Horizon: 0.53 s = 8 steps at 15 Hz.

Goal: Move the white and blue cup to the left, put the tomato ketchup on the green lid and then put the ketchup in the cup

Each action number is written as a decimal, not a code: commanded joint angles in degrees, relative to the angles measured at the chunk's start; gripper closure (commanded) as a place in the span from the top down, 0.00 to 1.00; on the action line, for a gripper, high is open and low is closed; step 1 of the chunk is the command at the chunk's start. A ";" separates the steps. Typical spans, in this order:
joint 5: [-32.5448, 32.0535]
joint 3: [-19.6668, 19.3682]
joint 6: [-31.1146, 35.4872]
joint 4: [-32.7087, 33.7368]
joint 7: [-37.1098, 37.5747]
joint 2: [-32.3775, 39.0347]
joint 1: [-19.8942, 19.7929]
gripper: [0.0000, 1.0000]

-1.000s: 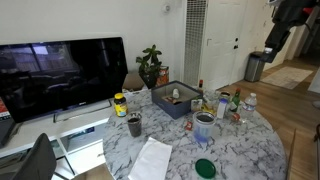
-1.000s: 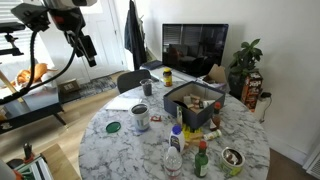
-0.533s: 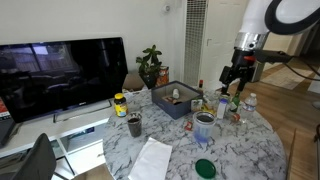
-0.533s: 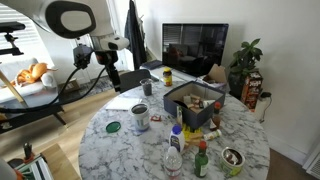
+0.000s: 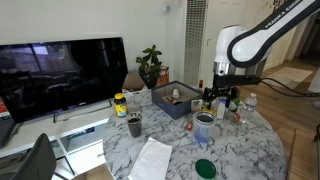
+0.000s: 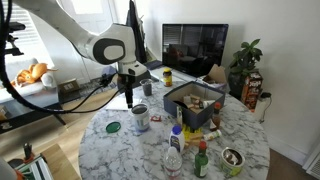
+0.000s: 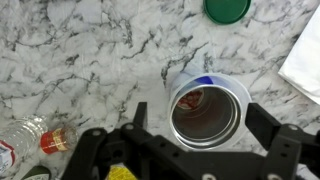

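The white and blue cup (image 7: 208, 108) stands upright on the marble table, with something red and white at the bottom of its dark inside. It shows in both exterior views (image 5: 204, 126) (image 6: 141, 117). My gripper (image 7: 203, 120) is open well above it, not touching; it also shows in both exterior views (image 5: 220, 98) (image 6: 130, 96). The green lid (image 7: 227, 8) lies flat on the table a short way from the cup (image 5: 205, 167) (image 6: 113, 127). A small red sauce bottle (image 6: 201, 161) stands among other bottles; I cannot tell whether it is the ketchup.
A grey bin (image 6: 193, 103) of items stands mid-table. A white napkin (image 7: 305, 60) (image 5: 152, 158) lies near the lid. A small dark grey cup (image 5: 134, 125), a yellow jar (image 5: 120, 104), a clear bottle (image 7: 30, 138) and a bowl (image 6: 232, 157) stand around. A TV (image 5: 60, 75) is behind.
The arm has swung in from off the table's side and come down over the white and blue cup. The objects on the table have not moved.
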 commanded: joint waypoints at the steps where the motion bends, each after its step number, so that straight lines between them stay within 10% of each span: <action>1: -3.20 -2.48 2.44 4.11 3.61 7.52 1.39 1.00; 8: -1.61 -5.22 1.85 7.40 -4.10 14.26 2.30 1.00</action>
